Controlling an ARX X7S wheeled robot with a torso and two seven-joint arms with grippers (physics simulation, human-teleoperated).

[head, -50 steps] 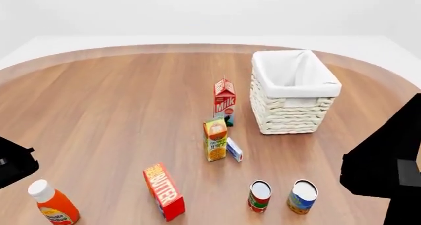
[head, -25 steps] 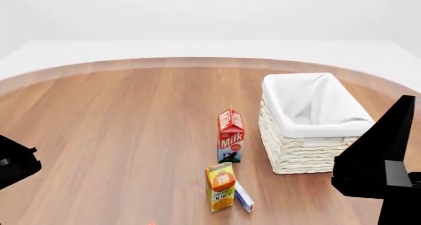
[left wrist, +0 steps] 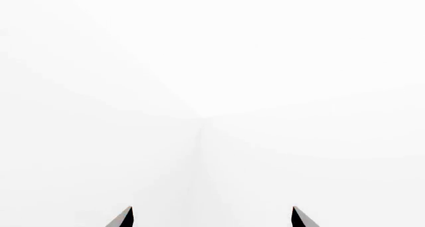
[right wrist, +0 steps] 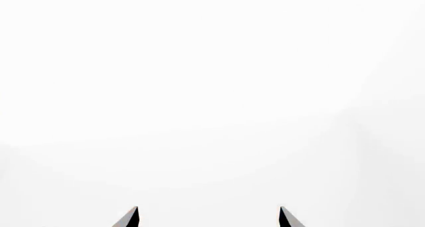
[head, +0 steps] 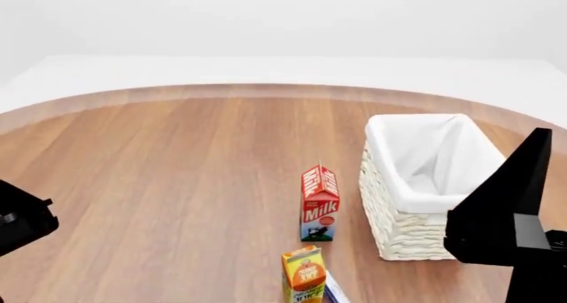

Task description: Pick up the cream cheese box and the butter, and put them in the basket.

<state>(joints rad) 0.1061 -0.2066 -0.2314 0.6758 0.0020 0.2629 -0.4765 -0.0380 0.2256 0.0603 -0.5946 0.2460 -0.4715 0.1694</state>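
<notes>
The white wicker basket [head: 400, 230] with a cloth liner stands on the wooden table at the right. Only a corner of the blue-and-white cream cheese box [head: 334, 294] shows at the bottom edge of the head view, right beside the orange juice carton [head: 304, 276]. The butter is out of view. My left gripper [left wrist: 212, 217] is open and empty, its tips wide apart against a blank white background. My right gripper [right wrist: 208, 217] is likewise open and empty. In the head view my left arm [head: 20, 223] is at the left edge. My right arm [head: 509, 230] overlaps the basket's right side.
A red milk carton [head: 319, 203] stands upright just left of the basket, behind the juice carton. The round wooden table [head: 177, 170] reaches back to a white floor and wall.
The head view has tilted up, so everything has slid down the picture. The butter, both cans and the orange bottle have left the view. The arms have barely moved.
</notes>
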